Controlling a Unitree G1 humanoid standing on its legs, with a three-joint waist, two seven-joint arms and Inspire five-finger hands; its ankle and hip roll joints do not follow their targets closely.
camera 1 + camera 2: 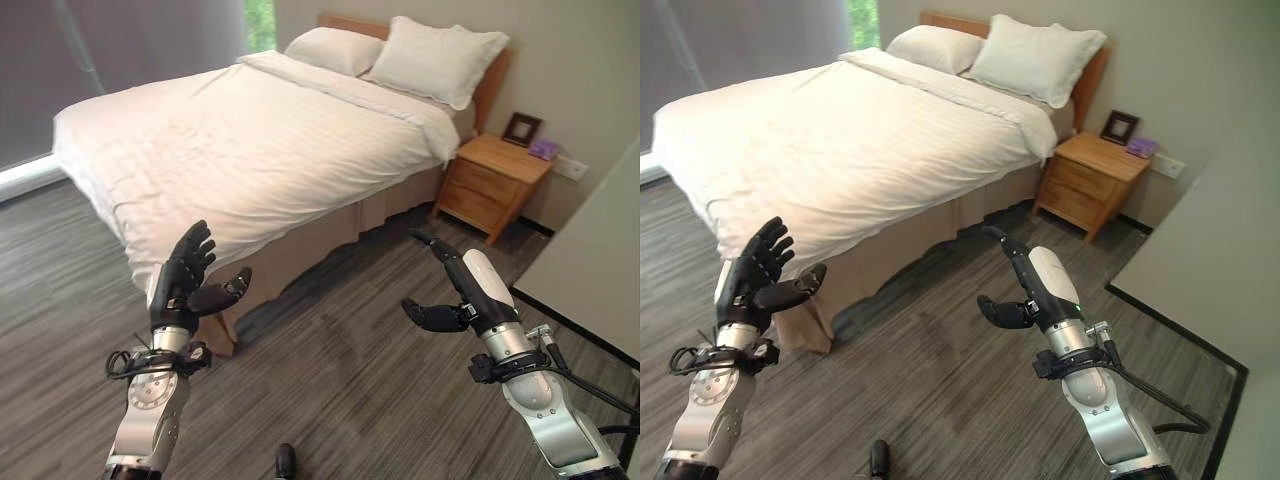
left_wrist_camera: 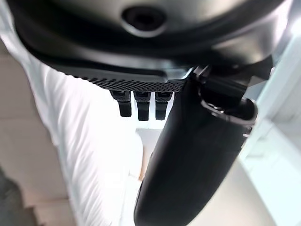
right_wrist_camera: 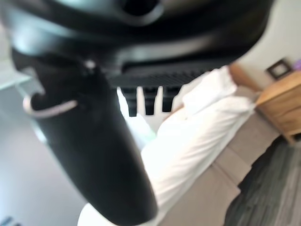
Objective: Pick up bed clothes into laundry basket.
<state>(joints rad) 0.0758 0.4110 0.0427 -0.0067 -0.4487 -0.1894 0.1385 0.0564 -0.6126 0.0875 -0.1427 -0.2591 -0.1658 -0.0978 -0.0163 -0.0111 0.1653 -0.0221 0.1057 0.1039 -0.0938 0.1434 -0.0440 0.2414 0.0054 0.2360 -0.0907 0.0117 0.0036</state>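
Hands are hovering spread and empty over the floor: left hand (image 1: 185,275) near the bed's (image 1: 300,245) foot corner, right hand (image 1: 462,290) apart from it. Duvet (image 1: 250,140) is lying flat, likely dragging if grabbed thin. Basket is not showing; far bedside is hidden.

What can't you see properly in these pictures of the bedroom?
- Picture frame on the nightstand: too small in the eye views to tell what it shows.
- Purple thing beside it: too small to identify.
- Far side of the bed: hidden behind the bed itself.
- Room ahead in the left wrist view: blocked by the left hand.
- Right wrist view: bed blurred, partly covered by the right hand.
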